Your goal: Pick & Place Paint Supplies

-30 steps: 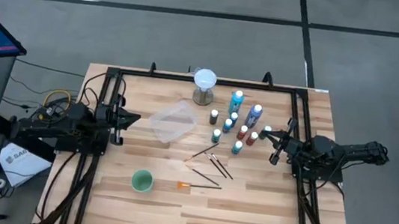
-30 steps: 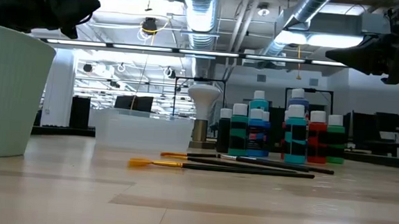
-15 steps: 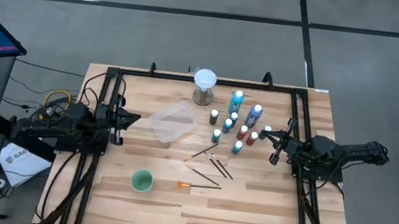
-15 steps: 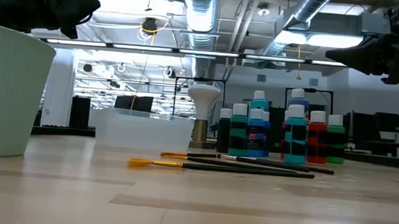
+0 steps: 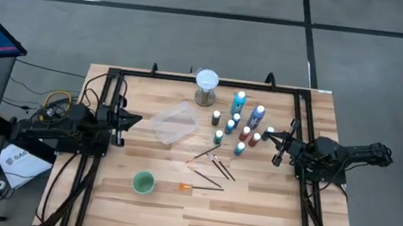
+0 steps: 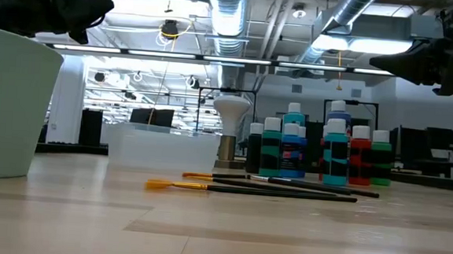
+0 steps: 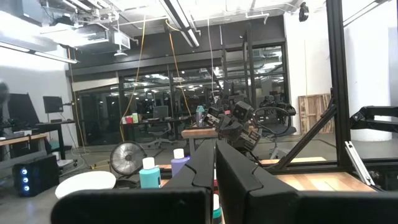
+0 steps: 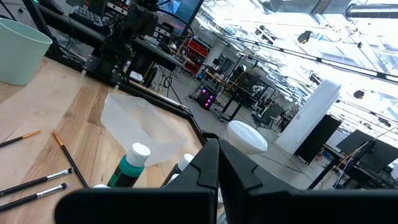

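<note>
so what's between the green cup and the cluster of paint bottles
In the high view, the scattered brushes lie on the wood between the green cup and the paint bottles; the orange-tipped one is nearest the cup.

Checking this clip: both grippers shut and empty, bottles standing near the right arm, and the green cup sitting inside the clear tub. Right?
Not quite. The green cup stands on the bare table, apart from the clear tub, as the high view shows. The left gripper and right gripper are shut and empty, bottles near the right arm.

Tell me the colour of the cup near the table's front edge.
Pale green: the cup shows best in the high view, standing upright and apart from the brushes.
</note>
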You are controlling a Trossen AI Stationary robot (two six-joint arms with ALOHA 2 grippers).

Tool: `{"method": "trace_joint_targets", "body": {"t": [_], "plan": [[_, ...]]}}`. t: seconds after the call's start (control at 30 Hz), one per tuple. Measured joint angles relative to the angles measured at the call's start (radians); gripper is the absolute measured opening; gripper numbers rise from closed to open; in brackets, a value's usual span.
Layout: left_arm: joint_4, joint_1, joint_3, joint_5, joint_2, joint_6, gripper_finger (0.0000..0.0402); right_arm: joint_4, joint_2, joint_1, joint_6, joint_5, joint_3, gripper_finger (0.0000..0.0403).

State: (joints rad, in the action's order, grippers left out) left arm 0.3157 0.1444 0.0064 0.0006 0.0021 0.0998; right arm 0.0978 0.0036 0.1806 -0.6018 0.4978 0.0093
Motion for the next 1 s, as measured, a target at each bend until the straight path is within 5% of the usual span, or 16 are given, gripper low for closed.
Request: {"method": "trace_joint_targets", "body": {"t": [1.0], "plan": [[0.121, 0.000, 0.000, -0.014, 0.000, -0.081, 0.0002, 0.000, 0.002, 0.000, 0.000, 0.000, 0.000, 0.0000]]}}
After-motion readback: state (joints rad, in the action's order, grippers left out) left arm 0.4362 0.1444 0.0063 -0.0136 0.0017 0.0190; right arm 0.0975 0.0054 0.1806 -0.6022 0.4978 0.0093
